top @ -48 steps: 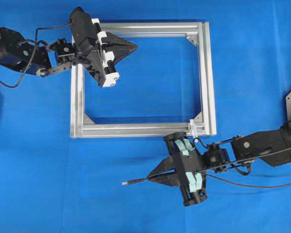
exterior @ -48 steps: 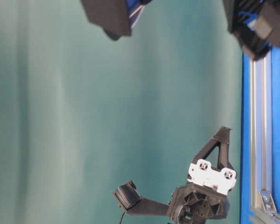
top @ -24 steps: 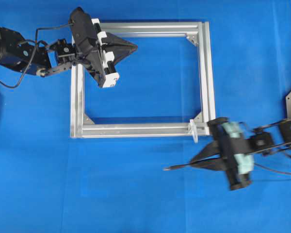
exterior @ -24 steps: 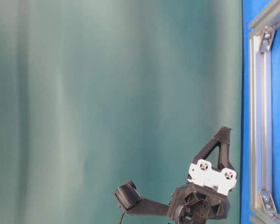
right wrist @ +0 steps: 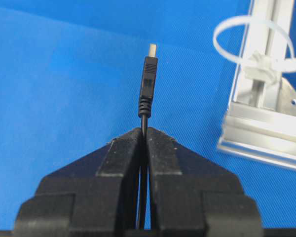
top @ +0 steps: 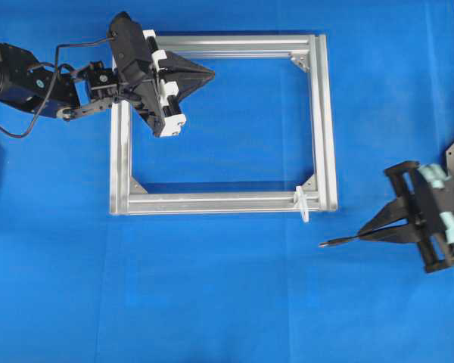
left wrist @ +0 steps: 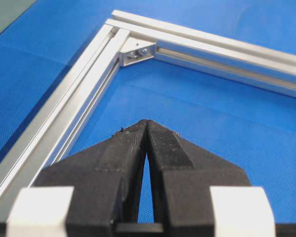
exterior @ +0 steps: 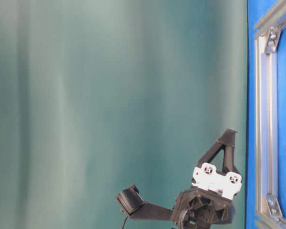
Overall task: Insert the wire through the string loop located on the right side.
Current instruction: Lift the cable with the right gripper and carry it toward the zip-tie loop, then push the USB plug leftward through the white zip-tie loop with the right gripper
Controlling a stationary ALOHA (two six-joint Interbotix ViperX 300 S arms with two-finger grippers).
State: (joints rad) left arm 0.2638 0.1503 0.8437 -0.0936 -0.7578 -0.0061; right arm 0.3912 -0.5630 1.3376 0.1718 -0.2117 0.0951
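The wire (right wrist: 146, 94) is what we steer here. Its plug tip stands straight out of the right pincer (right wrist: 144, 136), whose jaws are clenched on the thin cable just behind the plug. In the right wrist view the tip points up the middle of the picture, over bare blue bench (right wrist: 64, 89).

To do this step well, we judge that the tip has to be lined up with the opening of the loop (right wrist: 251, 42) before we push. The loop sits in the upper right of that view, standing up from the corner of the frame (right wrist: 259, 123), off to the right of the plug and a little beyond it. So we would shift the wire toward that side until the tip faces the loop's hole, then feed it along its own axis. The short stub ahead of the jaws looks stiff enough to aim, and the loop is thin and may bend away if brushed, so a slow, centred approach seems wise.

In the overhead view the wire tip (top: 327, 243) lies at lower right, below and to the right of the loop (top: 303, 204), near but apart, with the right pincer (top: 363, 233) further right again.

The left pincer (top: 209, 73) hovers over the upper left part of the frame, closed on nothing.
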